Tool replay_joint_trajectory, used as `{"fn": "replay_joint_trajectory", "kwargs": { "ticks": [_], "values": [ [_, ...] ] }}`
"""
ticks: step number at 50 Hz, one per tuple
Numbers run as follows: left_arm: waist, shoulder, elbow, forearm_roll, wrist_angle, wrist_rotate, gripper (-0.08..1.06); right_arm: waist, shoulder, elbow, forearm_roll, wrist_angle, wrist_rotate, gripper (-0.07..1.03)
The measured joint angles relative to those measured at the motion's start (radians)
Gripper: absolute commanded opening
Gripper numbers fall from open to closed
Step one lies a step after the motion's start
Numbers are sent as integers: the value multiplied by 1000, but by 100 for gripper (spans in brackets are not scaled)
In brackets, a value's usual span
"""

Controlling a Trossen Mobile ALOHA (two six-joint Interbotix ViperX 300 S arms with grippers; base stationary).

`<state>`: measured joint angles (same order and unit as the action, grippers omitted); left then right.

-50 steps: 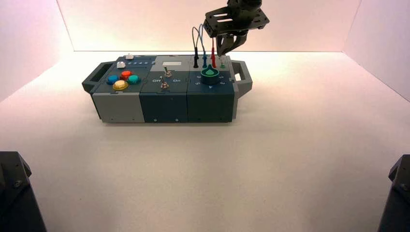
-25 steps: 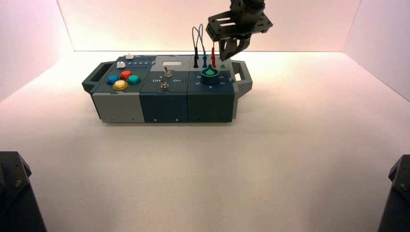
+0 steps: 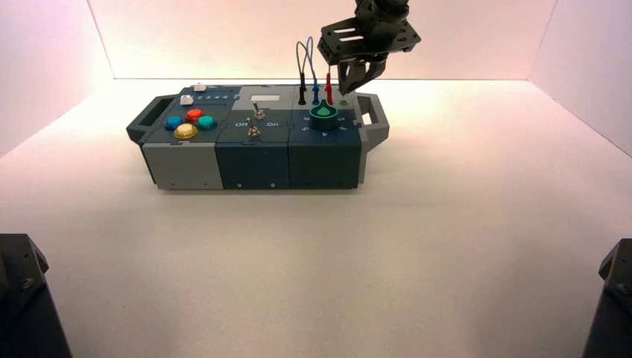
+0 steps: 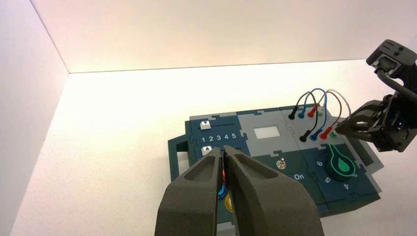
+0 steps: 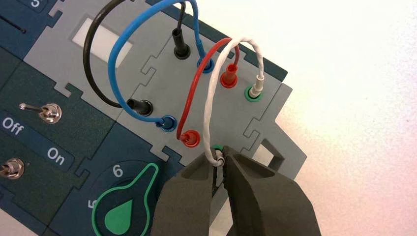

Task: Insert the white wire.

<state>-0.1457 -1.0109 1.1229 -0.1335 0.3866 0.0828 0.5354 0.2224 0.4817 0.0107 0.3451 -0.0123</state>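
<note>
right gripper (image 3: 345, 88) hangs over the far right corner of the box (image 3: 253, 138) in the high view, near the red wire (image 3: 329, 88). left wrist view: the left gripper (image 4: 224, 150) waits with its tips together, empty, above the box's left part. right wrist view: the right gripper is closed on the near plug of the white wire (image 5: 210, 98), right at the near green socket (image 5: 217, 147); the wire's far plug (image 5: 256, 86) sits in the far green socket (image 5: 253, 98).

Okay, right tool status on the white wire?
Right tool over the box's right end, shut on white wire's near plug. Far plug seated in green socket. Left tool shut, empty.
</note>
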Motion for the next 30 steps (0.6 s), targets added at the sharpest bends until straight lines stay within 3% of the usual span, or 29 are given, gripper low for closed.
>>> {"fn": "replay_joint_trajectory", "kwargs": {
  "ticks": [30],
  "values": [
    [0,40,-5,0,15,2,2,20,29,-28,-2,23,0,-2]
  ]
}}
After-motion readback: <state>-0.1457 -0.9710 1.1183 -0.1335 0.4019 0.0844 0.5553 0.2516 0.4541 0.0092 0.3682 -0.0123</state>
